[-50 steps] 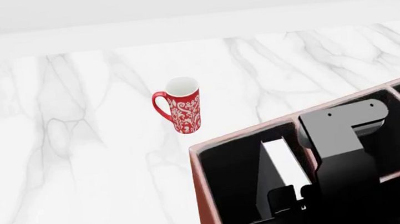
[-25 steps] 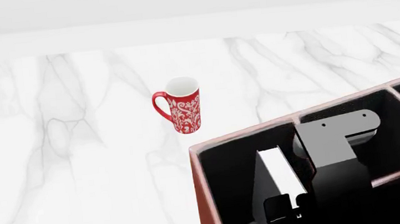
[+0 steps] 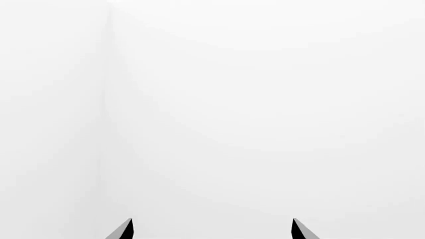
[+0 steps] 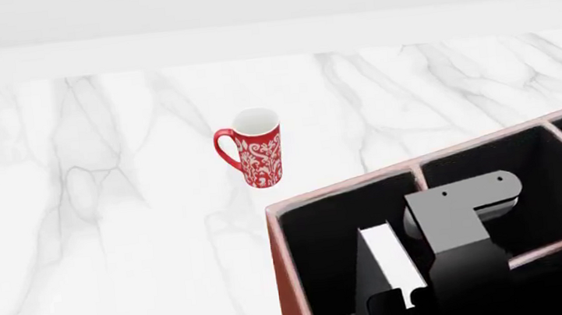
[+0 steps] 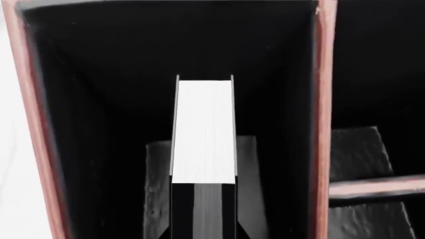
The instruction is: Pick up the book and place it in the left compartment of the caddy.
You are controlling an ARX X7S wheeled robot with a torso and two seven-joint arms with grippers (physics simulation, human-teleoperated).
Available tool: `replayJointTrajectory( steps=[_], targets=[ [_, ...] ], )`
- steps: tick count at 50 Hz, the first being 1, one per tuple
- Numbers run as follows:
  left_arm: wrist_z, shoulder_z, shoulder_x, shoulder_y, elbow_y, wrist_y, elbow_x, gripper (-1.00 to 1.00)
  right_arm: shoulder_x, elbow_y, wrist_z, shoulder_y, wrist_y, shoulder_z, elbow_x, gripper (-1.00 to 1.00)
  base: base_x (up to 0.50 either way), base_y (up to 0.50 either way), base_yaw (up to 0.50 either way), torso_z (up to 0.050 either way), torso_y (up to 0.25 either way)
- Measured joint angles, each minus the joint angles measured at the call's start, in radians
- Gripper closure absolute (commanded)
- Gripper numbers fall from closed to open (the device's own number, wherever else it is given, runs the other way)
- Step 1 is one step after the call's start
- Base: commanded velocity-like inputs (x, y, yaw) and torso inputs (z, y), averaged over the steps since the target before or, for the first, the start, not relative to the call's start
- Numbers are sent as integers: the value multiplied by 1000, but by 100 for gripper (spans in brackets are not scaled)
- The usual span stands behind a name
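Down inside the left compartment [image 4: 324, 270] of the caddy [image 4: 285, 282] sits the book [image 5: 203, 134], white page edges up, standing on edge between the outer wall and the divider, touching neither in the right wrist view. You have your right end effector [image 5: 202, 234] clamped on it: the black fingers [image 5: 180, 219] hug both covers at the near end, so it is narrow and holding the book. From the head camera only the arm's grey bracket shows above the caddy, with the pale page edge just beside it.

By my reading you are most of the way there. The book is within the right section; what is left is to let it settle to the floor, release, and lift out. Whether it already rests on the bottom I cannot tell.

Your left end effector [image 3: 211, 230] is spread wide, two dark tips against blank white, holding nothing.

Out on the bench [image 4: 110, 222], a white marble top with grey veins, a red patterned mug [image 4: 257, 158] stands just behind the caddy's far left corner. Behind the bench's far edge is a plain white wall.
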Motion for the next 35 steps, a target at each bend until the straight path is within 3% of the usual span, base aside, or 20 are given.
replayJointTrajectory(
  steps=[35],
  targets=[
    [-3, -3, -6, 9, 2, 11, -6, -100, -19, 24, -14, -32, -20, -12, -28, 100, 0, 0, 0, 0, 1]
  ],
)
